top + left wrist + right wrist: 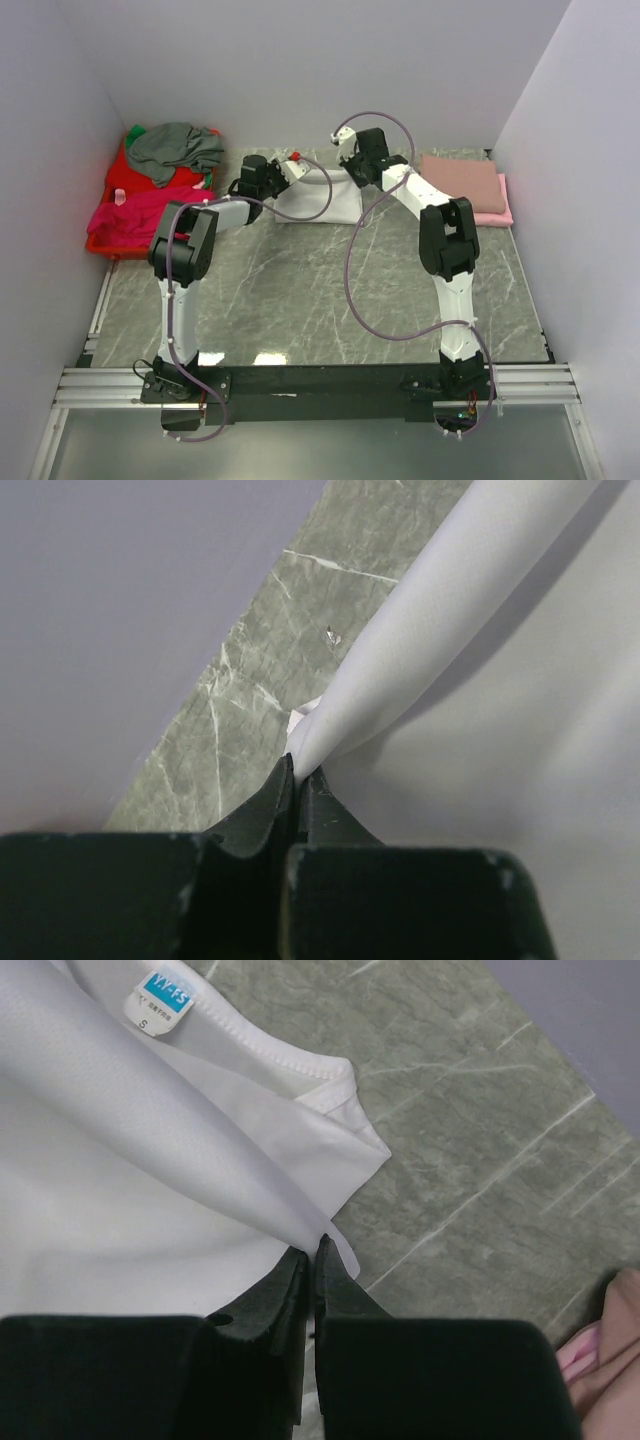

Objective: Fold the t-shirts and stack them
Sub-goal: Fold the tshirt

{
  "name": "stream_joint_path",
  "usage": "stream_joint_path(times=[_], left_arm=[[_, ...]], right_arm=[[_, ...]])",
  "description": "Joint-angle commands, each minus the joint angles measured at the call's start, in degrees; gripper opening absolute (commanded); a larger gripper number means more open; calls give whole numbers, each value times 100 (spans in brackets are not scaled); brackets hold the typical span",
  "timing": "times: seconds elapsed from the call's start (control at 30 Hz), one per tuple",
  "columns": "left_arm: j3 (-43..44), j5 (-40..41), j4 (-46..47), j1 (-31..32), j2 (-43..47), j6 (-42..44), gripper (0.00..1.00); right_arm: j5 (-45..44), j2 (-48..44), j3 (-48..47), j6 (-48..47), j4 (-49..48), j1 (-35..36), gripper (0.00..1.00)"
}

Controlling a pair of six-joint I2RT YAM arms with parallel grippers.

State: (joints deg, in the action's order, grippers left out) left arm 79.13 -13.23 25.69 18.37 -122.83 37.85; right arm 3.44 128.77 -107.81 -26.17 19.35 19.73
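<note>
The white tee (318, 205) spans both hands.
Your left hand (297, 772) and right hand (311, 1250) pinch it; held edge runs left-right.

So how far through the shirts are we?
Done: a folded pink stack sits at the far right. In hand: the white shirt, pinched by the left gripper and right gripper, not yet folded flat. Left: the grey shirt and magenta shirt heaped in the red basket.

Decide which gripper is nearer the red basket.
Left. The left gripper pinches the white t-shirt near the red basket; the right gripper pinches it farther away.
</note>
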Motion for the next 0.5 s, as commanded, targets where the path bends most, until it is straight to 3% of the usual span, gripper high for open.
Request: stream_joint_path(times=[0.0,0.13,0.17,0.23,0.27,0.3,0.33,0.37,0.4,0.47], left_arm=[[330,111,95,-26,-162,-137,0],[752,285,-213,-18,-356,-312,1],[892,365,-327,-18,-504,-426,5],[1384,610,-642,-18,-637,-1014,40],[1560,1047,-723,-18,-724,-1260,51],[1883,1251,-828,-26,-725,-1741,62],[2017,1314,-951,-70,-699,-1963,67],[2097,1715,-952,-105,-542,-2200,91],[2271,1989,-978,-132,-454,-2733,99],[2466,2132,-1406,-272,-86,-3027,99]], right_arm=[[-335,60,-284,130,-318,-48,0],[-896,183,-425,384,-493,-39,0],[-1028,305,-564,463,-529,-39,14],[-1528,455,-802,744,-459,-39,35],[-1687,604,-1073,824,-320,-39,49],[-1759,649,-1162,946,-275,-39,56],[-1968,658,-1189,1000,-274,-48,61],[-2040,580,-1129,1035,-318,-65,67],[-2032,509,-1050,1061,-344,-74,69],[-1770,221,-778,1149,-371,-127,72]])
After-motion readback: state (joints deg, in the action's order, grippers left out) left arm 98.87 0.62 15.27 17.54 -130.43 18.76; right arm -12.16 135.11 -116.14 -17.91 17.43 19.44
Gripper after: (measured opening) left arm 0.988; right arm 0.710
